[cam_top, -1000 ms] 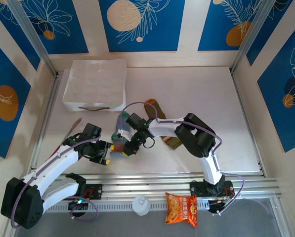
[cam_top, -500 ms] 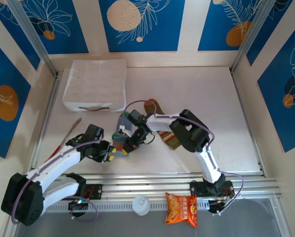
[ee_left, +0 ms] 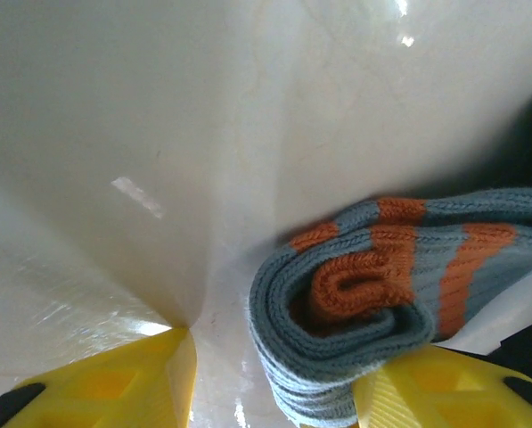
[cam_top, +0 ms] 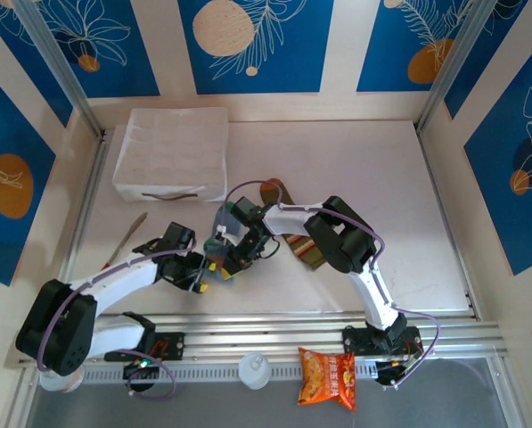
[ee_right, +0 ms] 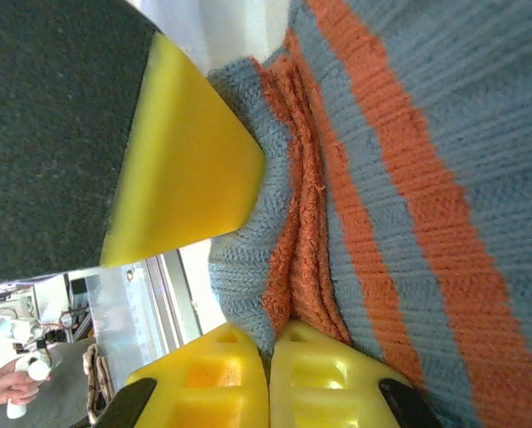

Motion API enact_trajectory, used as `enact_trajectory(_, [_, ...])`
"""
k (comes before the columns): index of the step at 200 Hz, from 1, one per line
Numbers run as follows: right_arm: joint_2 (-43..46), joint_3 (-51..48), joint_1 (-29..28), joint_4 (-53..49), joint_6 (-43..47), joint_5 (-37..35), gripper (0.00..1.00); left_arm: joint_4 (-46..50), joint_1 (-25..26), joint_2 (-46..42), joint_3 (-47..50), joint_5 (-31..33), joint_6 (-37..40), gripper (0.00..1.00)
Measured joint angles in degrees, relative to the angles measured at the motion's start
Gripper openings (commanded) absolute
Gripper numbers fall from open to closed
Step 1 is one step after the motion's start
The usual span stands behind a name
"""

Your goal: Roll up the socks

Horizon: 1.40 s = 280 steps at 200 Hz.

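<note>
1. Closed right jaws: yellow fingers (ee_right: 328, 379) pressed side by side, clamped on the folded edge of the grey-blue sock (ee_right: 408, 178), with an orange band running into the seam between them.
2. Parted left jaws: set either side of the rolled end of the same sock (ee_left: 364, 294). Right-hand finger (ee_left: 426, 397) touching the roll, left-hand finger (ee_left: 114, 383) clear of it, bare tabletop in the gap.
3. Roll end-on from the left wrist: grey-blue outer layers wound round an orange core, with the orange-striped unrolled length trailing to the right.
4. Right wrist view, upper left: one left-arm finger (ee_right: 190, 160), yellow tip on a black body, lying against the edge of the sock.
5. Overhead: both wrists meeting at the sock (cam_top: 217, 254), near the middle of the tabletop (cam_top: 381, 178). Left arm (cam_top: 114, 276) reaching in from the left, right arm (cam_top: 346, 241) folded back across from the right.
6. Olive-brown sock (cam_top: 303, 254): flat on the tabletop just right of the roll, partly under the right arm, orange toe toward the far side.
7. Outer field: white box (cam_top: 170, 153) at the far left corner and a thin stick (cam_top: 127, 236) near the left edge. Orange snack packet (cam_top: 328, 377) and white round cap (cam_top: 254, 370) on the near strip past the rails, between the arm bases.
</note>
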State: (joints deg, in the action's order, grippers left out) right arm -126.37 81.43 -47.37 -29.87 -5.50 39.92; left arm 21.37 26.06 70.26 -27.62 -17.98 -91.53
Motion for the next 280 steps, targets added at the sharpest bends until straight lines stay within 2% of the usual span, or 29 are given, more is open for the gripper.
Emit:
enact_trajectory(24, [0.0,0.13,0.0,-0.26,0.04,-0.2,0.02,0.63,0.0,2.03,-0.94,-0.17,0.24,0.43])
enact_trajectory(66, [3.58,-3.69,-0.61,3.19,1.53,-3.56,0.27,1.9,-0.04,6.97,-4.24,-1.29,1.03,0.35])
enact_trajectory(109, [14.86,-16.61,-2.71,12.52,5.46,-14.53,0.38,1.97,-0.17,8.0,-4.55,-1.6,1.46,0.32])
enact_trajectory(142, [25.86,-29.07,-6.88,22.25,13.84,-26.58,0.45,1.95,-0.59,8.5,-4.66,-2.21,1.46,0.31])
enact_trajectory(164, [30.77,-32.85,-11.82,27.02,21.31,-36.15,0.45,1.77,-0.9,8.63,-4.7,-2.58,1.49,0.3])
enact_trajectory(201, [31.15,-32.79,-17.05,32.0,32.61,-48.02,0.45,1.84,-1.68,9.14,-4.98,-3.32,1.84,0.29])
enact_trajectory(245, [26.32,-29.92,-19.19,33.83,40.15,-53.7,0.41,2.27,-3.15,10.1,-5.73,-5.01,2.82,0.29])
enact_trajectory(280, [22.67,-27.56,-19.65,34.14,42.51,-56.63,0.33,3.1,-4.2,10.97,-6.32,-6.34,4.07,0.28])
